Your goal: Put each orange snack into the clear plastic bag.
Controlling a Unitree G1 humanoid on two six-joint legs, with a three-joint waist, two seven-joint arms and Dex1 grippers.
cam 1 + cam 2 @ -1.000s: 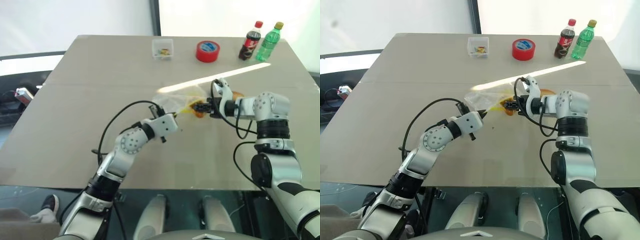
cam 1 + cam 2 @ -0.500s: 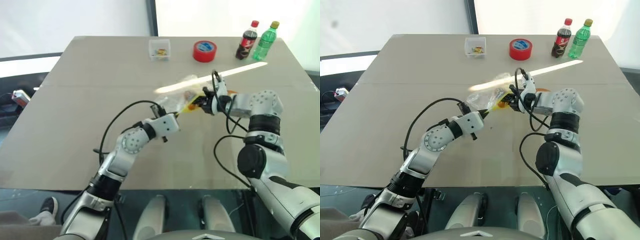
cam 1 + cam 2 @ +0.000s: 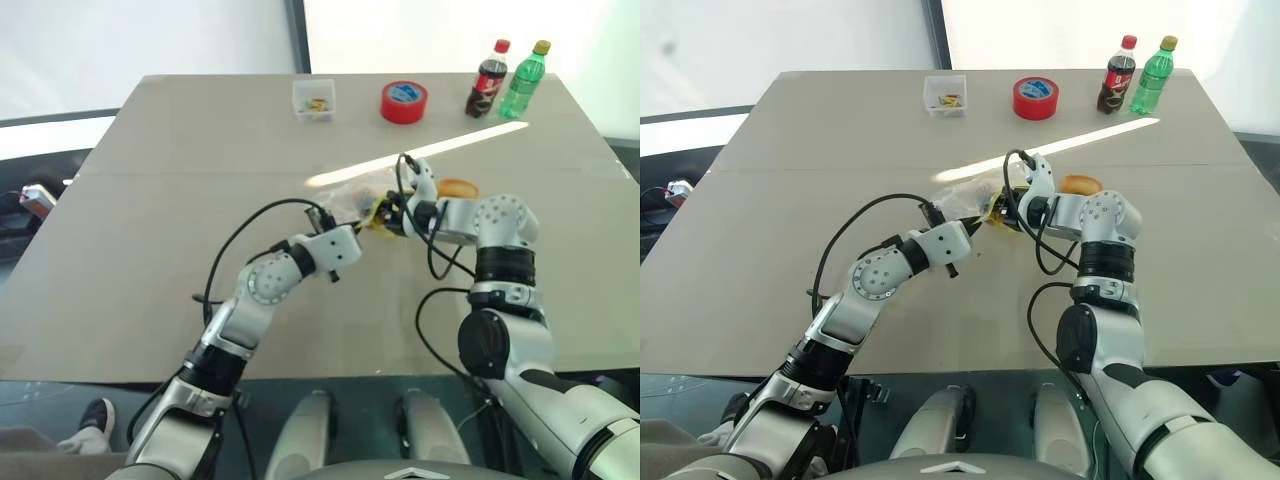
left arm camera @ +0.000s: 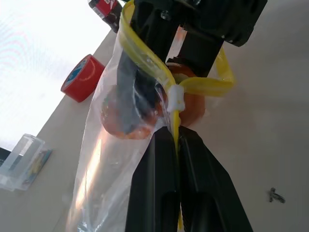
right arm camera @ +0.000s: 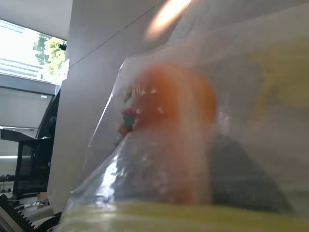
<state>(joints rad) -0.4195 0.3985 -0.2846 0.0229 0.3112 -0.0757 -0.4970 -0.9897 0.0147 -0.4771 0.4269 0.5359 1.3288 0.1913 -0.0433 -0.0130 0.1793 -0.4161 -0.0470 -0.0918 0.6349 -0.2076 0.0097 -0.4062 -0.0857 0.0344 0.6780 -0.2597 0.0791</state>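
The table (image 3: 150, 250) carries every item. My left gripper (image 4: 175, 140) sits near its centre, jaws together and clamped on the yellow strip at the mouth of the bag (image 4: 104, 159), holding the bag up off the surface. My right gripper (image 3: 385, 213) meets it from 3 o'clock, with its black fingers (image 4: 133, 92) pushed inside the bag mouth; they stand partly open. One snack (image 4: 120, 123) sits inside the bag, against those fingers. The second snack (image 3: 457, 187) lies on the table at 3 o'clock of the bag, just behind my right wrist. Along the far edge at 12 to 1 o'clock stand the box (image 3: 314, 99), the tape (image 3: 403, 101), the cola bottle (image 3: 486, 82) and the green bottle (image 3: 526, 82).
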